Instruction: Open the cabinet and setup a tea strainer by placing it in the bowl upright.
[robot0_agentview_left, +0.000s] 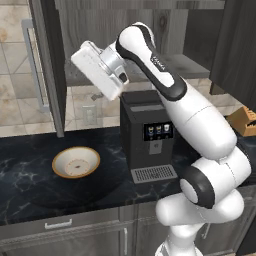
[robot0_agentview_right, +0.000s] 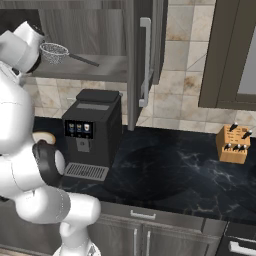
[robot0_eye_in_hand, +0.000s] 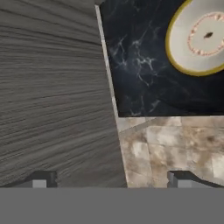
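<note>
Your tool (robot0_eye_in_hand: 109, 181) gapes wide and empty; the tea strainer (robot0_agentview_right: 53, 52) looks light and springy, so pinch its thin stiff handle.

arm (robot0_agentview_left: 200, 120): glossy white rounded shells | joints: dark grey-black bands | small white marking on the black link behind the pincer | hand block: white, boxy | finger tips (robot0_eye_in_hand: 43, 179): small, dark
</note>
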